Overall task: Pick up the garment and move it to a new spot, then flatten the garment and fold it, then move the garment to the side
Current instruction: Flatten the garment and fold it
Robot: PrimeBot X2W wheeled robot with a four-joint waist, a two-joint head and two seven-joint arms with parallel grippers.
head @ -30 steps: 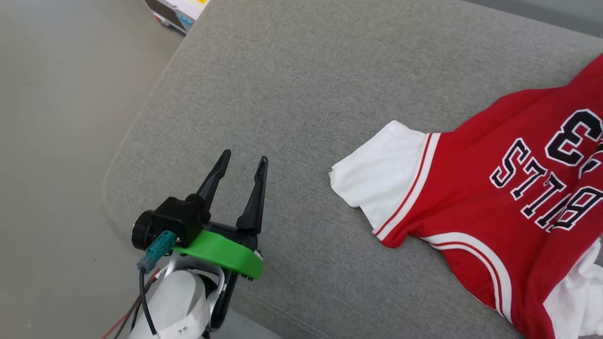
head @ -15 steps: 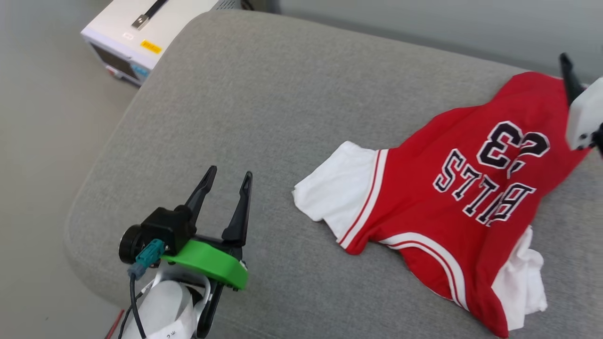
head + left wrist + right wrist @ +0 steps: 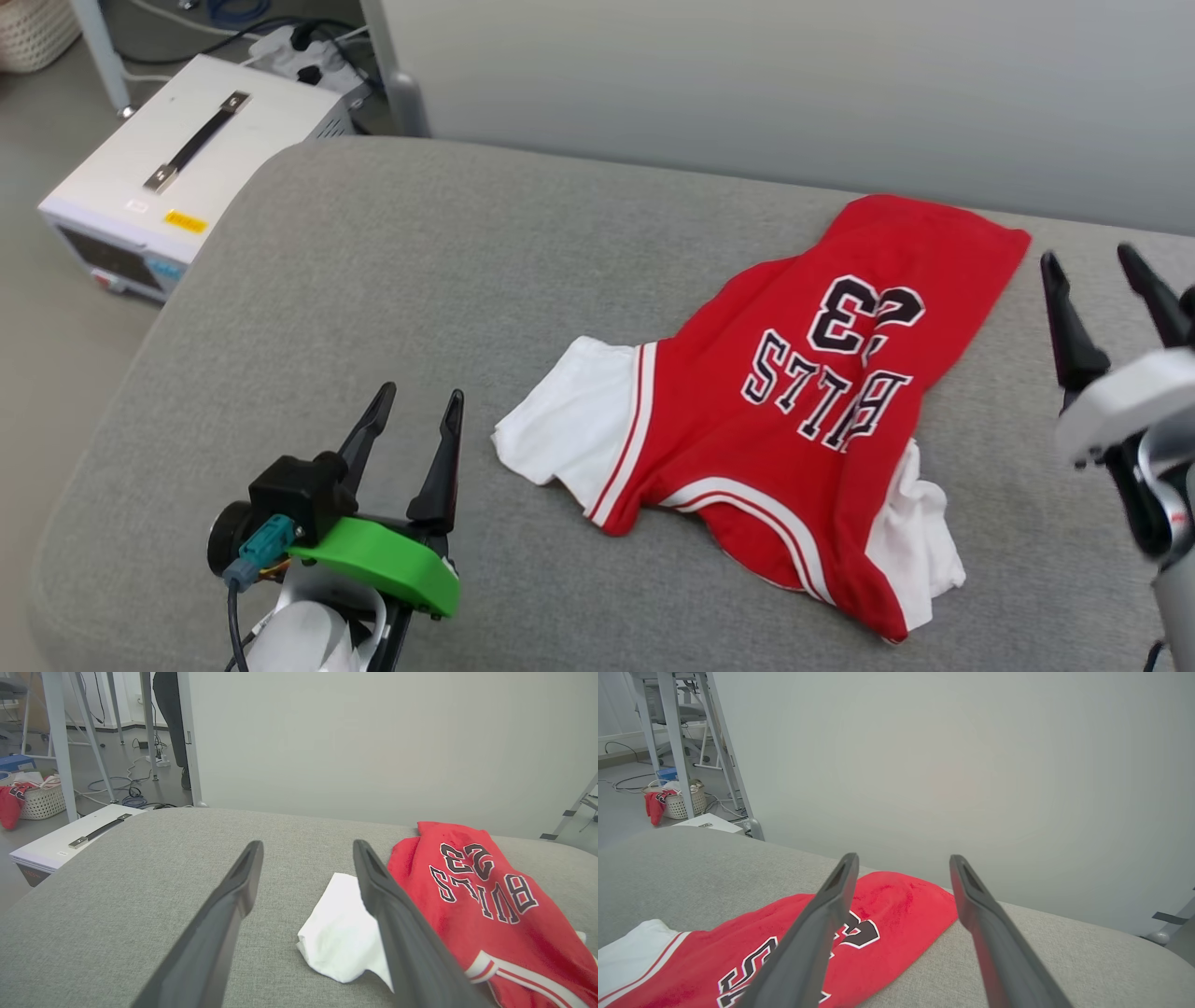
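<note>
Both left gripper and right gripper seemingly clear the garment.

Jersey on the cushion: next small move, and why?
Probably lower the right hand toward the red hem corner of the jersey. Both hands stand open and clear of it, and the right wrist view frames that corner between its fingers; the left hand sits short of the white sleeve.

Red jersey lies rumpled on the grey cushion, black number 23 and lettering face up, one white sleeve spread out flat, the other bunched.
</note>
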